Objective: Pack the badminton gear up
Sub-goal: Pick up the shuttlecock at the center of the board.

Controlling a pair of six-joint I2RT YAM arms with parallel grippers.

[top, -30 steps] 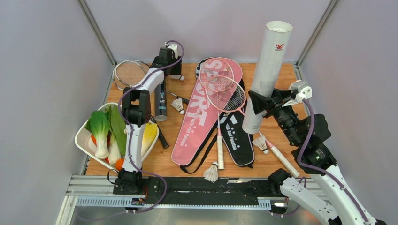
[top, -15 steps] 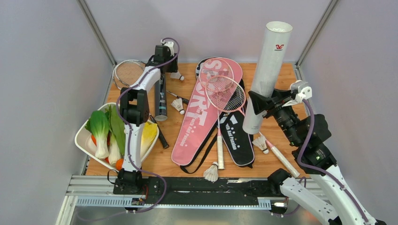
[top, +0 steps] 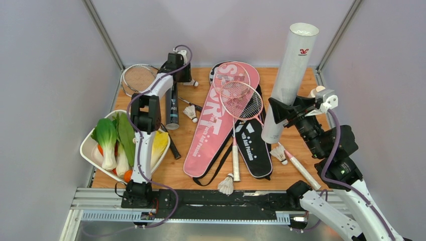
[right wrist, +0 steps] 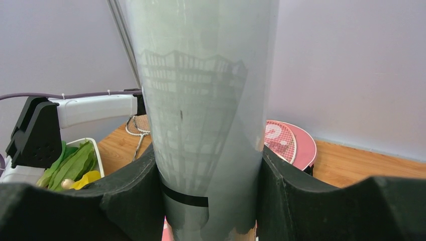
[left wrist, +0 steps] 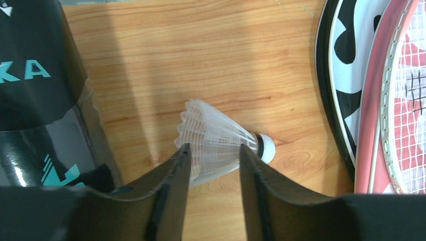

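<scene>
A white feather shuttlecock (left wrist: 216, 143) lies on its side on the wood at the back of the table, next to the lying black tube (left wrist: 35, 90). My left gripper (left wrist: 213, 148) is down over it, and both fingers are closing on its feather skirt. In the top view the left gripper (top: 185, 80) hides part of that shuttlecock (top: 193, 83). My right gripper (right wrist: 208, 165) is shut on the white tube (right wrist: 206, 100). It holds this tube (top: 294, 70) upright and tilted, open end up, at the right (top: 284, 108).
The pink bag (top: 211, 130) and black bag (top: 253, 150) lie mid-table with two pink rackets (top: 236, 90) on them. A silver racket (top: 138, 78) sits back left. Loose shuttlecocks (top: 191, 113) (top: 279, 153) (top: 226, 185) lie around. A vegetable tray (top: 88, 155) stands front left.
My left gripper's jaws have narrowed onto the shuttlecock and the wrist has shifted slightly. The right arm has moved the white tube a little to the right.
</scene>
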